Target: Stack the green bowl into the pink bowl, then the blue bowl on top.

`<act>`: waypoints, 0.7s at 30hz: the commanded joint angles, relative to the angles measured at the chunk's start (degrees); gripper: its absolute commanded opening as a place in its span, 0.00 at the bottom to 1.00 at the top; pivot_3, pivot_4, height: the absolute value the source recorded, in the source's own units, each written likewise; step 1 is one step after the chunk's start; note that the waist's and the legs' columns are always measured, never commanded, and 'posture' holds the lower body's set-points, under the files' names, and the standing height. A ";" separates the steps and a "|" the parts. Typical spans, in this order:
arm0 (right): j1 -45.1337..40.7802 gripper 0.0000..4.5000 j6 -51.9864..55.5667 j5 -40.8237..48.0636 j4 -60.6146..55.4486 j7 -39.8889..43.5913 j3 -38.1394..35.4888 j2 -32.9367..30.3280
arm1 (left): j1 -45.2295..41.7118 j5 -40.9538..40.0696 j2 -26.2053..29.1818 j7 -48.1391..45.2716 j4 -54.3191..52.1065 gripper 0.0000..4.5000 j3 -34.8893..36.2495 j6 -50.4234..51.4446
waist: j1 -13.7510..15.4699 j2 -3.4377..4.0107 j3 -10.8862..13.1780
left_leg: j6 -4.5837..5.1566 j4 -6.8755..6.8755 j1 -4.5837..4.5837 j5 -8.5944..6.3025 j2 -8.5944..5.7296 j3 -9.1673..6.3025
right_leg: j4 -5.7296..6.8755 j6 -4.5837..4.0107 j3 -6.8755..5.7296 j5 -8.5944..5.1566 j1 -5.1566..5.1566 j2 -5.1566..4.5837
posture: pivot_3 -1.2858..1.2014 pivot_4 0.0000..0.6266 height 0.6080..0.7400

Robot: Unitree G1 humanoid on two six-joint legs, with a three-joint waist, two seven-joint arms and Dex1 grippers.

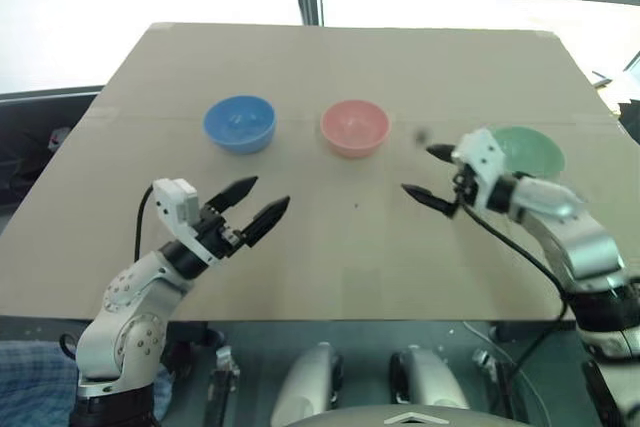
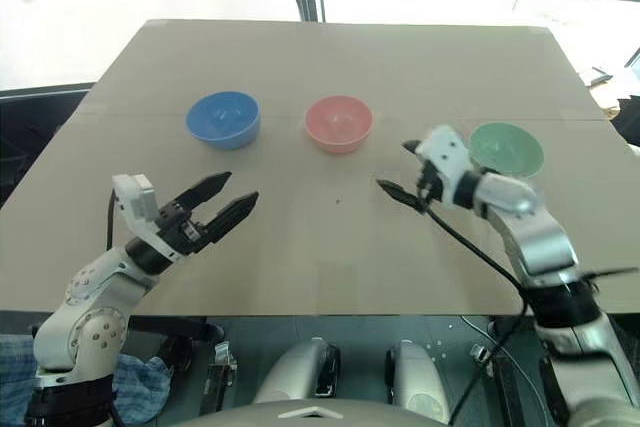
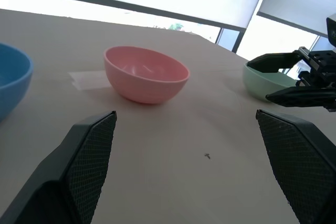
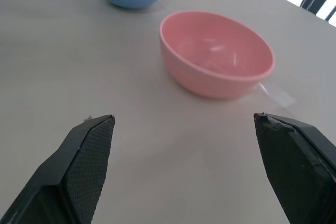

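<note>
Green bowl (image 2: 507, 148) sits untouched behind the right claw (image 2: 397, 168), spread wide, empty like the left claw (image 2: 222, 196); risk: nudging it off the counter (image 2: 330, 237).

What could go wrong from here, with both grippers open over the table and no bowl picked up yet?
1. The right gripper hangs between the salmon pink plastic bowl and the pale mint green plastic bowl, pointing toward the pink one; it could grab the wrong bowl first.
2. Its wrist sits close beside the green bowl and could nudge it while turning.
3. The bowls are smooth and round, so open fingers closing on a rim may slip.
</note>
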 commanded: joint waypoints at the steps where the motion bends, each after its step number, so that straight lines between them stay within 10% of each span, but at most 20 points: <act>1: -9.86 0.99 -3.87 -6.48 8.00 0.90 5.57 3.25 | 0.89 -0.57 1.51 0.19 -1.53 1.00 3.96 -1.55 | -0.29 0.00 0.00 | 0.00 0.00 0.03 0.00 0.00 0.00 | 0.01 0.00 0.00 0.00 0.00 0.00 | 0.52 0.24 1.00; 21: -38.38 0.94 -23.72 -27.46 62.06 -2.80 16.39 24.03 | 10.33 -2.22 2.32 4.10 -7.55 1.00 13.36 -2.45 | -2.06 0.00 0.00 | -0.18 -0.33 0.06 0.09 -0.08 -0.02 | 0.09 -0.02 0.03 0.01 -0.24 -0.01 | 0.52 0.24 1.00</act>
